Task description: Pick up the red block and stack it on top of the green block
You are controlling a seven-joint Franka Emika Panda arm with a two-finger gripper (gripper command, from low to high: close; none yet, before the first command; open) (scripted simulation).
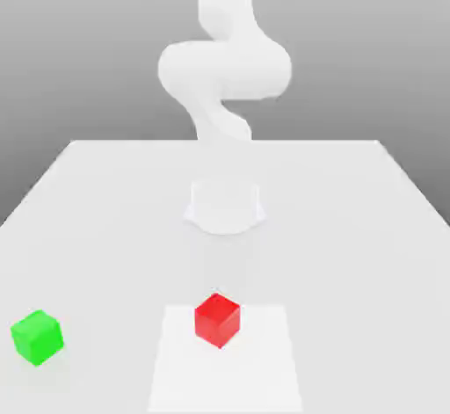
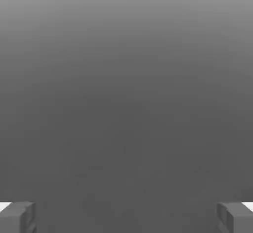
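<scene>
In the exterior view, my pale, flat surface (image 1: 114, 254) carries a bright red cube-shaped block (image 1: 217, 321) on a white square-cornered patch (image 1: 225, 381); a green cube-shaped block (image 1: 38, 337) sits toward the exterior view's left. In the hand view, my grey claw (image 2: 126, 218) is spread.

red block (image 1: 217, 321), green block (image 1: 38, 338)

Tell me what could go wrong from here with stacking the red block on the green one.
The red block sits turned at an angle, so the end effector, open and empty, might close on its corners and twist it. The green block stands well off to the exterior view's left, so the red one could slip on the way across. The green block is also turned, so a misaligned release might leave the stack unsteady.
</scene>
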